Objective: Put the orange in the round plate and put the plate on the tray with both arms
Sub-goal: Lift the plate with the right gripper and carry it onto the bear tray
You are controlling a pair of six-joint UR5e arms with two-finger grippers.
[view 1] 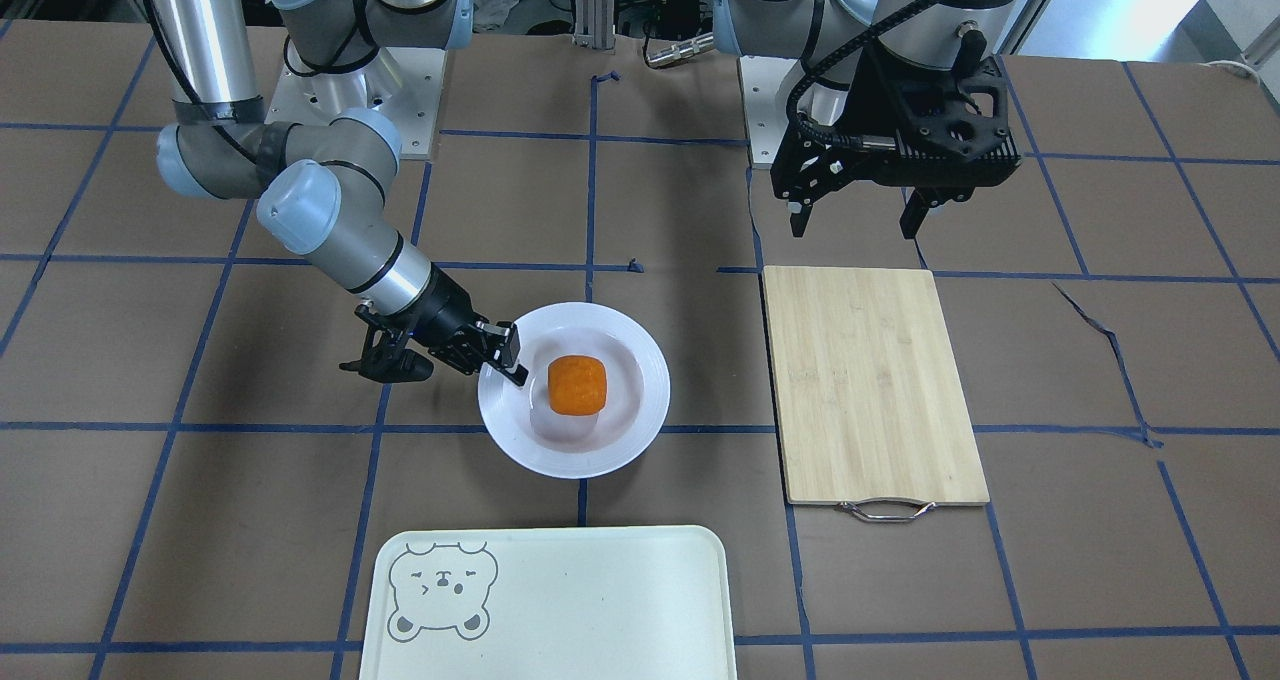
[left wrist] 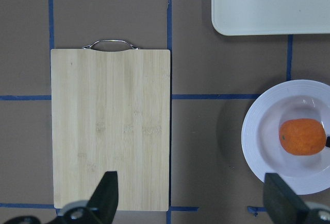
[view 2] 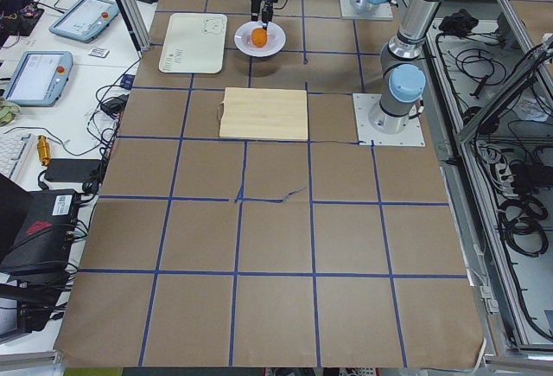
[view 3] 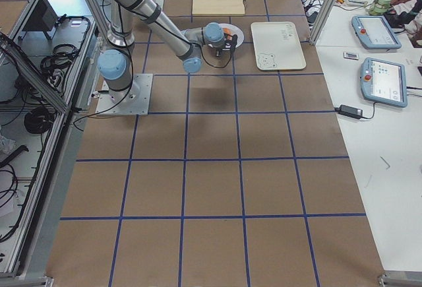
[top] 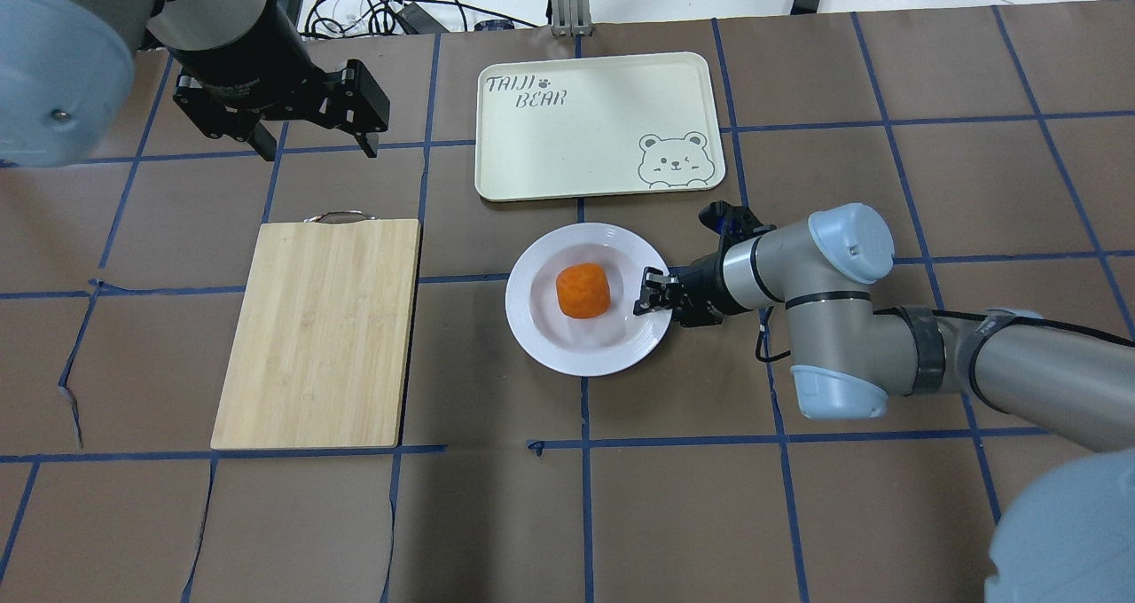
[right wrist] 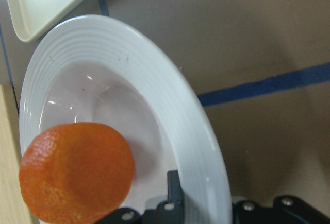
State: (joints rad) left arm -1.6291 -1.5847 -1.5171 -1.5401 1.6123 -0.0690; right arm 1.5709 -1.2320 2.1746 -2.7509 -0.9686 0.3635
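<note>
The orange (view 1: 577, 384) (top: 583, 290) (right wrist: 77, 172) lies in the sunken centre of the round plate (view 1: 640, 430) (top: 550, 346) (right wrist: 154, 90). The plate rests flat on the table just short of the tray (view 1: 600, 600) (top: 585, 142). My right gripper (view 1: 508, 355) (top: 650, 294) (right wrist: 206, 198) is low at the plate's edge, one finger inside and one outside, shut on the rim. My left gripper (view 1: 858, 222) (top: 315, 146) (left wrist: 193, 203) hangs open and high over the table with nothing in it.
A bamboo cutting board (view 1: 870, 380) (top: 319, 328) (left wrist: 111, 126) with a metal handle lies beside the plate, below the left gripper. Blue tape lines cross the brown table cover. The tray holds nothing.
</note>
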